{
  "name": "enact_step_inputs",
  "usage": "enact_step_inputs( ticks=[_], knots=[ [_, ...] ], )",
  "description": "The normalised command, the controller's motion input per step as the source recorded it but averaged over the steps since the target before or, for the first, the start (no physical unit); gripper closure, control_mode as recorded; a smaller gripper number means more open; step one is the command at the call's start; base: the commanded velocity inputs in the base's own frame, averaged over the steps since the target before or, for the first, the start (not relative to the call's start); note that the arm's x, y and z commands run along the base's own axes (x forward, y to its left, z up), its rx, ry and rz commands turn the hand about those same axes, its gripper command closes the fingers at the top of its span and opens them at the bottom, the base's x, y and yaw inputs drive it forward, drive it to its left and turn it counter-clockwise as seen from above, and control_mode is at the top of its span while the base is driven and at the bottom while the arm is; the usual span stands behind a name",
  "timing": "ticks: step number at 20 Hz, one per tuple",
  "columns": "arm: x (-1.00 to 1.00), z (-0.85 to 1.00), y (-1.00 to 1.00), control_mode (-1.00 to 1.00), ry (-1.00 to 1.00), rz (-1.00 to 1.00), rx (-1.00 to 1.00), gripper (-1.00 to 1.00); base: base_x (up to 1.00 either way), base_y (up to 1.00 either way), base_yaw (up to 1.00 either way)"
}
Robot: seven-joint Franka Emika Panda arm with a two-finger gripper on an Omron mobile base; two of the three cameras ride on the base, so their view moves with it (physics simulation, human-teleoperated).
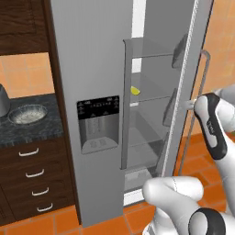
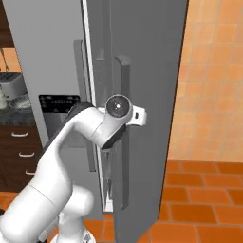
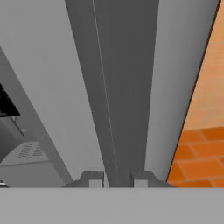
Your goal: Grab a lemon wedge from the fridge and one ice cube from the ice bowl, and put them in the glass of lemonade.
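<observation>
Hand view is showing the hand clenching around the long upright handle of the fridge, one finger tip on either side of the grey bar. Beyond the hand, the right fridge door is standing open. In the left base view, the lemon wedge is sitting on a clear shelf. In that same base view, well to the hand's left, the ice bowl is resting on the dark worktop.
</observation>
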Motion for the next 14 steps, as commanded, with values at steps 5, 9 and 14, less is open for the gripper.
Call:
enact_step_inputs(
  ticks=[5, 9, 14],
  knots=[
    [-0.99, 0.03, -0.99, -1.0, 0.15, 0.0, 0.08, 1.0, 0.0, 0.0, 0.0],
    [-0.93, 0.33, -0.58, -1.0, 0.1, -0.01, 0.03, -1.0, 0.0, 0.0, 0.0],
    [-0.56, 0.85, 0.67, -1.0, -0.05, 0.03, -0.18, -1.0, 0.0, 0.0, 0.0]
  ],
)
